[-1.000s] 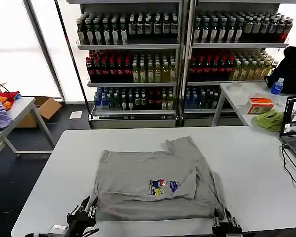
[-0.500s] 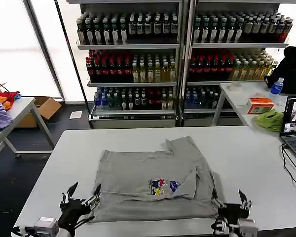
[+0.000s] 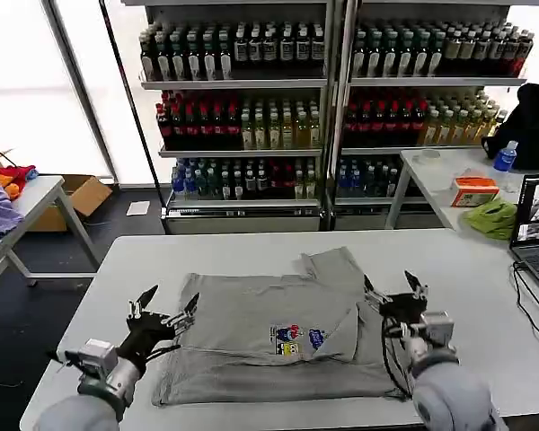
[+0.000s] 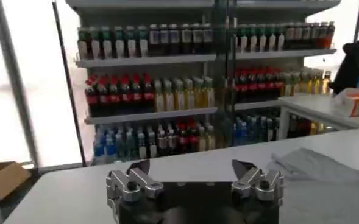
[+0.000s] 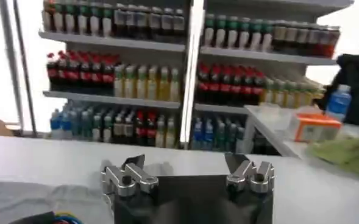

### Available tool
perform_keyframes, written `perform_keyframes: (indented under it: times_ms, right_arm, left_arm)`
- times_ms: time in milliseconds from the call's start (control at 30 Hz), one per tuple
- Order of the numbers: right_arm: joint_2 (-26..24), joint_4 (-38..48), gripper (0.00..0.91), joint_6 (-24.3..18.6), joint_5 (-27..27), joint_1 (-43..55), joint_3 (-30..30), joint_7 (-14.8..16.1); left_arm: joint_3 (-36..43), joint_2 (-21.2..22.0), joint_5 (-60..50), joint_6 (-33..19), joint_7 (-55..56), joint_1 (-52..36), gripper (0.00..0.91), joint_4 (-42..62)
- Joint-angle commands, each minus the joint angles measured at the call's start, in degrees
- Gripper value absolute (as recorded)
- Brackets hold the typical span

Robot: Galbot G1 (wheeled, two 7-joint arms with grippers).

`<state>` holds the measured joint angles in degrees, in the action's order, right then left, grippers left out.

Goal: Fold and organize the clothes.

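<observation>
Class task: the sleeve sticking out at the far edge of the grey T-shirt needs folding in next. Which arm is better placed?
Right, probably. The right gripper, open, hovers over the T-shirt beside the sleeve; the left gripper, also open, is at the opposite edge.

Both grippers have lifted off the T-shirt's [image 3: 278, 332] near hem. The left gripper [image 3: 166, 312] and right gripper [image 3: 393, 289] now hover with jaws spread, seemingly holding nothing.

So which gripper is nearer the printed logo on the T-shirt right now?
Right. The right gripper hangs open just beyond the logo over the T-shirt; the left gripper, also open, sits at the shirt's far left edge.
</observation>
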<state>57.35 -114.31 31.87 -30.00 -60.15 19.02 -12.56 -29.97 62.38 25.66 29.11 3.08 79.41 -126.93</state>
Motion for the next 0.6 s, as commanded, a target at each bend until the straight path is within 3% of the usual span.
perform_keyframes:
  times_ms: [33, 200, 600]
  right_arm:
    - [-3.86, 15.79, 0.907, 1.25, -2.04, 16.73, -6.8, 8.27]
    - [1.06, 21.59, 0.907, 1.25, -0.66, 19.31, -7.83, 3.63]
    - [7.37, 28.74, 0.907, 1.21, -0.44, 24.17, -9.76, 3.31]
  left_arm:
    - [7.15, -6.98, 8.56, 1.05, -2.53, -18.0, 0.907, 16.49]
    - [9.85, -6.08, 8.55, 1.84, -2.5, -22.64, 0.907, 21.82]
    - [14.59, -6.01, 9.77, 2.54, -2.12, -28.28, 0.907, 30.25]
